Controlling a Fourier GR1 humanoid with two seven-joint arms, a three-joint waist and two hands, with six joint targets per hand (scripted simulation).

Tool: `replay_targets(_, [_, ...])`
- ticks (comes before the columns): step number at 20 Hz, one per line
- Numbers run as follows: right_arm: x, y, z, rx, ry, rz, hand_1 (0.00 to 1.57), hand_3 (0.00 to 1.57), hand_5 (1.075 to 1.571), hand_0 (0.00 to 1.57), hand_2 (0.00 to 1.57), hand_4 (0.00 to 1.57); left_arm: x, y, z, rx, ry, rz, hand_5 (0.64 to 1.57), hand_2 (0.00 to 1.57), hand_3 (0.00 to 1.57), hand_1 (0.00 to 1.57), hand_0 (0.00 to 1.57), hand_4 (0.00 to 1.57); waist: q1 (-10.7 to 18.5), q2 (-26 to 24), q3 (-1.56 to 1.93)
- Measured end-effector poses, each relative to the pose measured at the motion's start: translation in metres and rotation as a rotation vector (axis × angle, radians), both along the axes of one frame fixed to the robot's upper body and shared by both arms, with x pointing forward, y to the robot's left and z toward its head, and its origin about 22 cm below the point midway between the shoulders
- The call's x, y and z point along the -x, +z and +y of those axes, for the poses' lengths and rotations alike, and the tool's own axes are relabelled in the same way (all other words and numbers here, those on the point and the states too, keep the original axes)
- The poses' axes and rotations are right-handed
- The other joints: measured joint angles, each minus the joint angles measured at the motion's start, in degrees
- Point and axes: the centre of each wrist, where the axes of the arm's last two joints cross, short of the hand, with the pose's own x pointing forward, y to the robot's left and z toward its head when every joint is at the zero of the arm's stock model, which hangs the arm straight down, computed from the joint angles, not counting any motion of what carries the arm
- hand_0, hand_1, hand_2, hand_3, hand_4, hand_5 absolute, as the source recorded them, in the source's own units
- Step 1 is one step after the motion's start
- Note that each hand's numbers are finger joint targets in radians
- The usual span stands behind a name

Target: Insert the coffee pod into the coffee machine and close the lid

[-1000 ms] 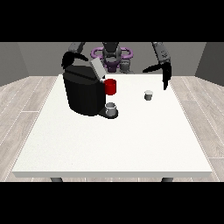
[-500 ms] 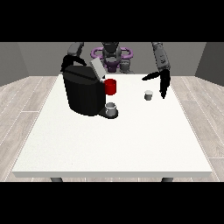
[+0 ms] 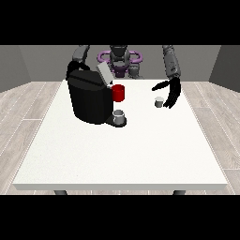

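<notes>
A black coffee machine (image 3: 89,97) stands on the left half of the white table (image 3: 122,154), its grey lid (image 3: 104,74) tilted up and open. It carries a red part (image 3: 118,93) on its front, with a grey cup (image 3: 119,115) on the base beneath. A small pale coffee pod (image 3: 159,101) rests on the table at the right. The hand at the view's right (image 3: 171,93) hangs just beside and above the pod, fingers spread and pointing down, holding nothing. The hand at the view's left (image 3: 73,68) shows only partly behind the machine's top.
The robot's torso with a purple ring (image 3: 120,59) stands behind the table's far edge. Grey wood floor surrounds the table. Bare white tabletop spreads from the machine towards the camera.
The hand at the view's right has come down and inward towards the pod. The machine, lid and pod stay where they were.
</notes>
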Motion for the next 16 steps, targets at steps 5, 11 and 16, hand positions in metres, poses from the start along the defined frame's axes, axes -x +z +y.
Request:
replay_targets(5, [-0.001,0.002,0.002,-0.004,0.005,-0.001,0.00,0.00,1.571,0.00,0.00,0.43,-0.001,-0.004,0.006,-0.102,-0.009,0.015,1.571,0.70,0.41,0.57,0.57,0.00,-0.78,0.64,-0.01])
replay_targets(11, [-0.003,0.002,0.006,-0.004,0.003,-0.016,0.00,0.00,1.571,0.00,0.00,0.52,-0.006,-0.003,0.006,-0.212,-0.027,-0.019,1.571,0.83,0.59,0.70,0.70,0.00,-1.20,1.85,0.00])
replay_targets(16, [-0.001,0.005,0.014,-0.006,0.014,-0.023,0.00,0.00,1.571,0.00,0.00,0.51,-0.010,-0.003,0.009,-0.260,0.008,-0.086,1.571,0.97,0.74,0.84,0.84,0.39,-2.08,2.60,0.04])
